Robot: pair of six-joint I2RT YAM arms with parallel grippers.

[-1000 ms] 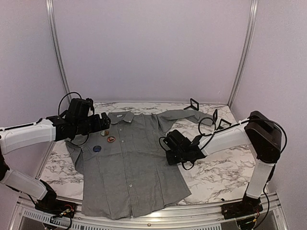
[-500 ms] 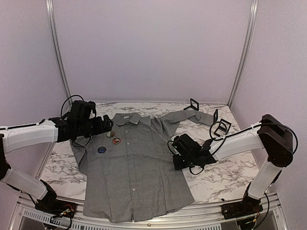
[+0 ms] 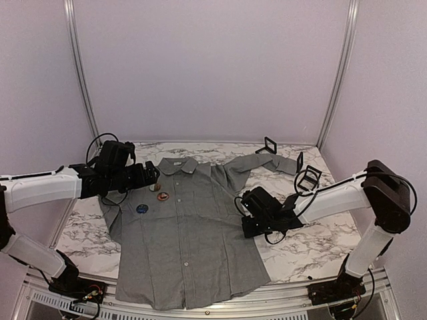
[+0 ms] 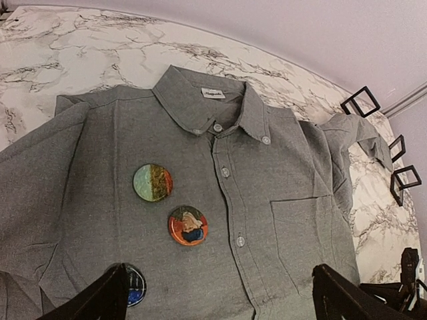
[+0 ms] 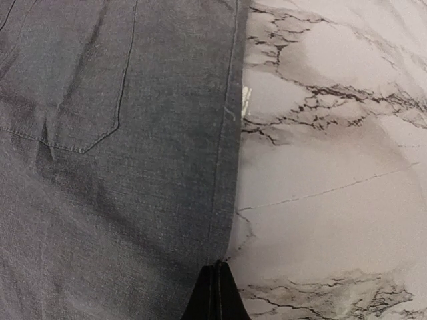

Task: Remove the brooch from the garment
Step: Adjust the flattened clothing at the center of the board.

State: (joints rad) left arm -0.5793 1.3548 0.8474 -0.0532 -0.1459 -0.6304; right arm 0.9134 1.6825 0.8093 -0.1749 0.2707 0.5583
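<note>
Orange brooch (image 4: 187,226) on grey shirt (image 4: 287,173), below and ahead of left gripper (image 4: 217,283)

In the left wrist view the blue brooch (image 4: 135,288) is half hidden behind one of the left fingers (image 4: 93,303). Those fingers are cut off by the bottom edge, as is the grey shirt (image 4: 280,220) between them. The collar label (image 4: 214,94) ahead of them is too small to read. Only the pressed-together tips of the right fingers (image 5: 205,303) show, and whether they pinch the shirt's edge is unclear.

walls (image 3: 213,67): plain lilac | aluminium posts (image 3: 79,73): two, at back corners | tabletop (image 3: 320,240): white marble, grey-veined
</note>
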